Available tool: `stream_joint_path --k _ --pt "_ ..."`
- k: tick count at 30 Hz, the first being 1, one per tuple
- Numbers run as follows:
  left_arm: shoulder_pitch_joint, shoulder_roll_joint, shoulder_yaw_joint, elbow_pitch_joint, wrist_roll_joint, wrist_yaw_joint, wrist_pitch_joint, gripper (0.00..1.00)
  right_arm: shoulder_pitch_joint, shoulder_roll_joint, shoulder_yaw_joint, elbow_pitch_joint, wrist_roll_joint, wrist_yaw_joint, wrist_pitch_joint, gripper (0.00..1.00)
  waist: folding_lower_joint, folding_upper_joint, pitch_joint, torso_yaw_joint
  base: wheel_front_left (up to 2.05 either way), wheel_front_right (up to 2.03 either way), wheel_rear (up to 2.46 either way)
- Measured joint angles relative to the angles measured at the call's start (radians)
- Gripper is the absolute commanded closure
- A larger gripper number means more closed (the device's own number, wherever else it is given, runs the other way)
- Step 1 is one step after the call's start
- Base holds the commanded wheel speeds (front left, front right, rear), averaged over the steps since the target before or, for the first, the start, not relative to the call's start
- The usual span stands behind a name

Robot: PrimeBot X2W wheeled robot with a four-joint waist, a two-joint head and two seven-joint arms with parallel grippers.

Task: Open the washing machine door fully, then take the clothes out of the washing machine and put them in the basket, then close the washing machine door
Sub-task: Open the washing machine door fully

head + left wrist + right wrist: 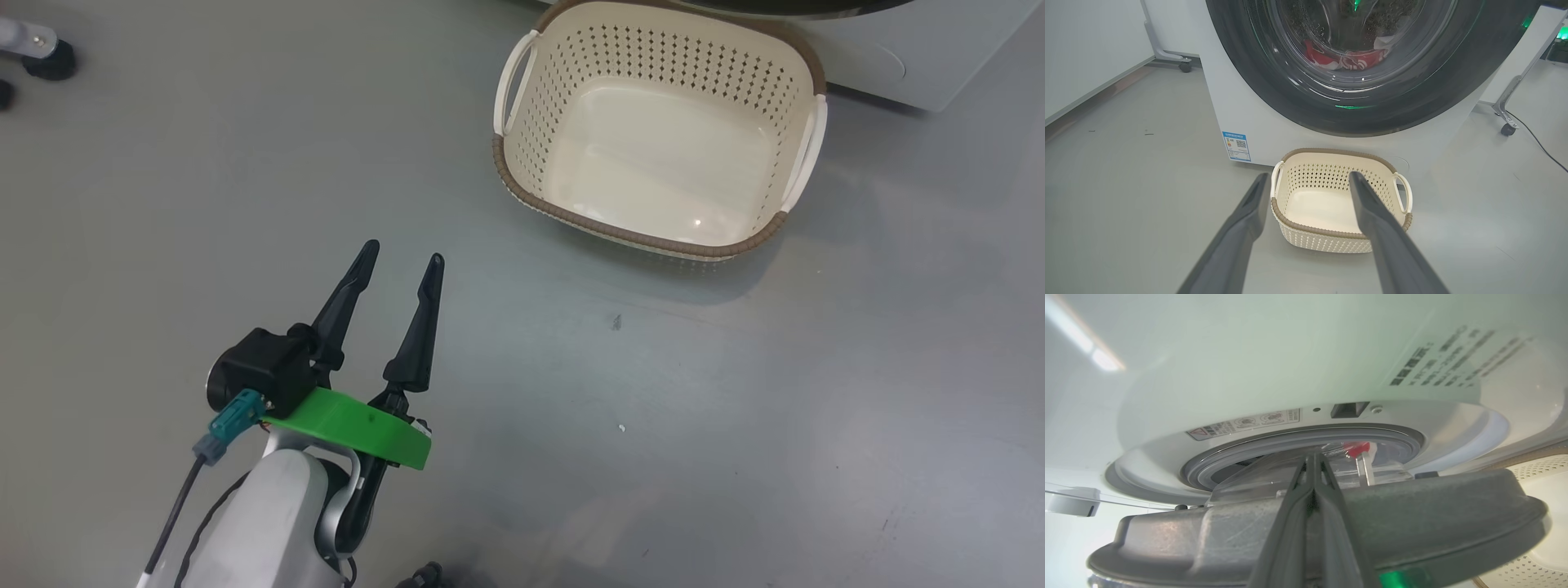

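The washing machine (1237, 110) stands white and boxy, its door (1257, 81) showing a wide black rim. Red and white clothes (1347, 61) lie behind the glass. In the right wrist view the door (1208, 535) stands slightly ajar, its grey inner frame a little off the machine front (1249, 355) and the rubber ring (1241, 451). My right gripper (1312, 457) is shut, fingers lying across that inner frame at the door's edge. The cream basket (539, 73) sits empty on the floor before the machine. My left gripper (404, 253) hangs open over the floor, short of the basket (1290, 220).
A blue label (1236, 146) marks the machine's lower left corner. Wheeled stand legs (1184, 65) (1506, 128) flank the machine, with a cable on the floor at the right. A caster (49, 59) sits at the far left. Grey floor spreads around the basket.
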Motion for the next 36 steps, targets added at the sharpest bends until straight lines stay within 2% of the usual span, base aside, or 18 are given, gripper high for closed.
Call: stream_joint_path --k 25,36 --pt "0.009 0.0 0.034 0.026 0.043 0.001 0.0 0.0 0.136 0.067 0.012 0.069 0.038 0.002 0.079 1.0 0.0 0.0 -0.116 -0.051 0.0 0.0 0.0" --pt "0.027 0.0 0.042 0.029 0.052 0.001 0.0 0.0 0.169 0.074 0.012 0.075 0.038 0.004 0.078 1.0 0.0 0.0 -0.155 -0.072 0.0 0.0 0.0"
